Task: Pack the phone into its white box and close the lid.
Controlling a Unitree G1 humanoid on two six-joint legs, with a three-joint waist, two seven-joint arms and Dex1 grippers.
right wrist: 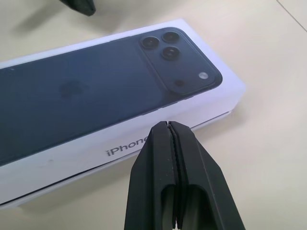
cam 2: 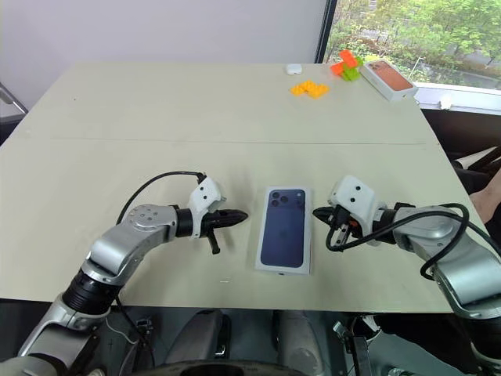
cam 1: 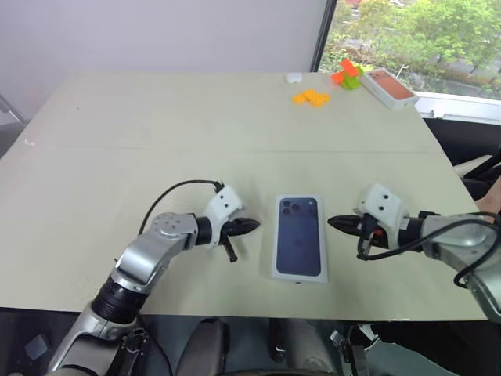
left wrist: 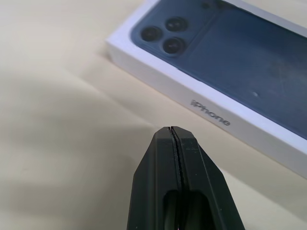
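Note:
The white box (cam 1: 298,237) lies flat near the table's front edge, between my two grippers. Its lid (right wrist: 86,96) sits on it, with a thin seam low on the side wall. The lid's top bears a picture of a dark navy-blue phone back with a camera cluster, and the side (left wrist: 211,103) reads "iPhone". The phone itself is hidden. My left gripper (cam 1: 254,225) is shut and empty, its tip a little way off the box's left side. To the right of the box, my right gripper (cam 1: 332,222) is also shut and empty, pointing at that side.
An orange-red-topped box (cam 1: 389,86) lies at the far right corner. Orange bricks (cam 1: 311,97), red and green bricks (cam 1: 345,74) and a small white object (cam 1: 293,77) sit beside it. The table's front edge (cam 1: 235,313) runs under both arms.

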